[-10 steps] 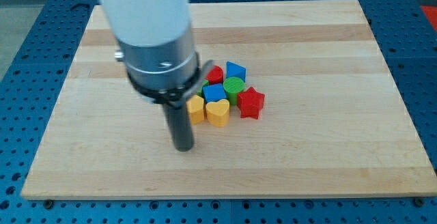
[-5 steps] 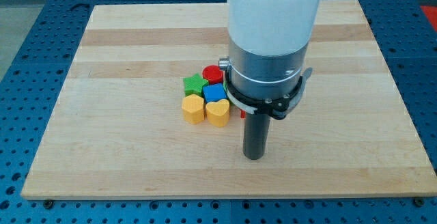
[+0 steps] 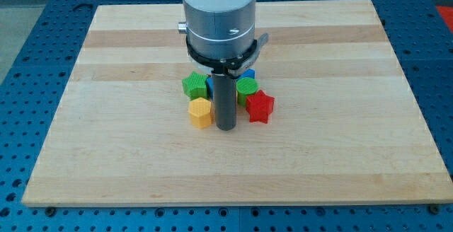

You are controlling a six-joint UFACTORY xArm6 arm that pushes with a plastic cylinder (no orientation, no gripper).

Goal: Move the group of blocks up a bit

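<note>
A tight cluster of blocks sits on the wooden board (image 3: 106, 154) near its middle. I see a green star block (image 3: 194, 85) at the view's left, a yellow hexagon block (image 3: 200, 112) below it, a green round block (image 3: 246, 88), a red star block (image 3: 260, 106) at the right, and a bit of a blue block (image 3: 249, 73) behind the arm. My tip (image 3: 226, 127) stands at the cluster's bottom edge, between the yellow hexagon and the red star. The rod and arm hide the blocks behind them.
The board lies on a blue perforated table (image 3: 28, 83). The arm's white and grey body (image 3: 219, 20) covers the top middle of the board.
The arm swung from the view's left to the right, then back left and up into the cluster's bottom edge. The yellow heart, red and blue blocks are now hidden behind the rod.
</note>
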